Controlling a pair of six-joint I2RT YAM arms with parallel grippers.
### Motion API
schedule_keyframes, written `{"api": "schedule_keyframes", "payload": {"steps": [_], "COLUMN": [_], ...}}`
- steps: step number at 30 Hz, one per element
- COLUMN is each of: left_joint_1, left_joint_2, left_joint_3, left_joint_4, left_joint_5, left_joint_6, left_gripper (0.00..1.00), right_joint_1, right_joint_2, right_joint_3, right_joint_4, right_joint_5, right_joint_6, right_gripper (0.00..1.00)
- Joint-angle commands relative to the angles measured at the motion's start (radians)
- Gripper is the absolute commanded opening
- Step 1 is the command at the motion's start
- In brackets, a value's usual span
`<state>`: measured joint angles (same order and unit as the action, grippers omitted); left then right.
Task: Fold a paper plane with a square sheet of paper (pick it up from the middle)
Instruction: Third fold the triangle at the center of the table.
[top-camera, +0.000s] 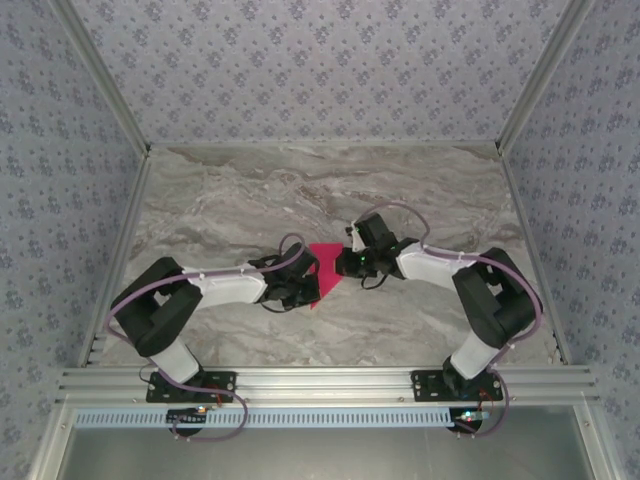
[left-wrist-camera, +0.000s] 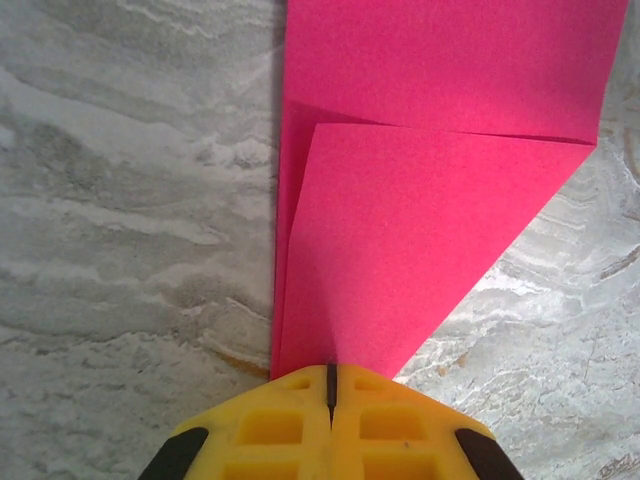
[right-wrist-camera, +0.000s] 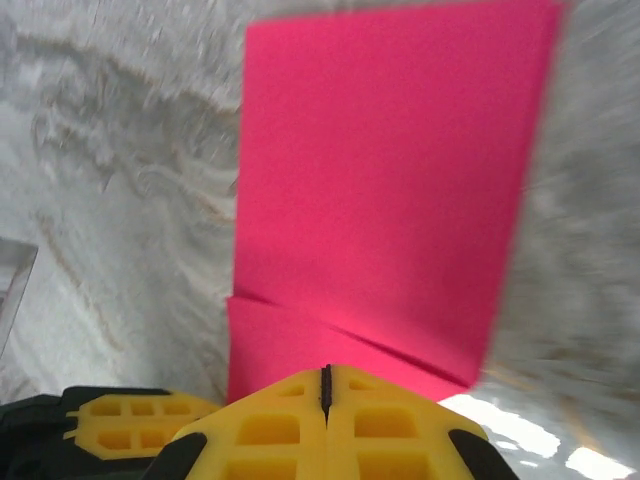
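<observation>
Sheet: square sheet of paper (top-camera: 322, 272), part-folded with a diagonal flap (left-wrist-camera: 400, 270), flat on marble table (top-camera: 230, 200) between both arms.
Left claw: left gripper (left-wrist-camera: 330, 378) closed tight at flap's point; pinch unclear.
Right claw: right gripper (right-wrist-camera: 326, 375) closed at opposite edge.
Crease advice: press along fold, edges aligned, other claw pinning.

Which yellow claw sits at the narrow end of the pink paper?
The left gripper: the paper narrows toward it, while the right gripper faces a wide side.
</observation>
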<state>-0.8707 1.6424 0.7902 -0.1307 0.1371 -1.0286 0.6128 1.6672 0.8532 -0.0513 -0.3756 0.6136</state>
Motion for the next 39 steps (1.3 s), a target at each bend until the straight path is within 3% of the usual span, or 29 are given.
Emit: {"api": "schedule_keyframes", "payload": {"steps": [1, 7, 13, 25, 34, 39], "left_joint_1": [0.0, 0.013, 0.064, 0.078, 0.073, 0.019], "left_joint_2": [0.034, -0.017, -0.044, 0.054, 0.076, 0.044], "left_joint_3": [-0.017, -0.014, -0.028, -0.037, -0.111, -0.095], "left_joint_4": [-0.091, -0.054, 0.107, 0.244, 0.232, 0.039], "left_joint_5": [0.003, 0.015, 0.114, 0.213, 0.242, 0.201], "left_joint_6": [0.043, 0.085, 0.105, 0.101, 0.115, 0.228], "left_gripper": [0.0, 0.0, 0.0, 0.04, 0.03, 0.03], "right_joint_1": [0.013, -0.005, -0.02, -0.024, -0.043, -0.057], "right_joint_2": [0.071, 0.124, 0.143, 0.172, 0.188, 0.205], "right_joint_3": [0.026, 0.017, -0.003, 0.003, 0.004, 0.007], "right_joint_4": [0.04, 0.047, 0.027, 0.0, -0.059, -0.093], "right_joint_5": [-0.074, -0.079, -0.075, -0.065, -0.019, 0.017], "right_joint_6": [0.052, 0.062, 0.049, 0.043, 0.049, 0.066], "right_gripper": [0.0, 0.0, 0.0, 0.0, 0.0, 0.0]}}
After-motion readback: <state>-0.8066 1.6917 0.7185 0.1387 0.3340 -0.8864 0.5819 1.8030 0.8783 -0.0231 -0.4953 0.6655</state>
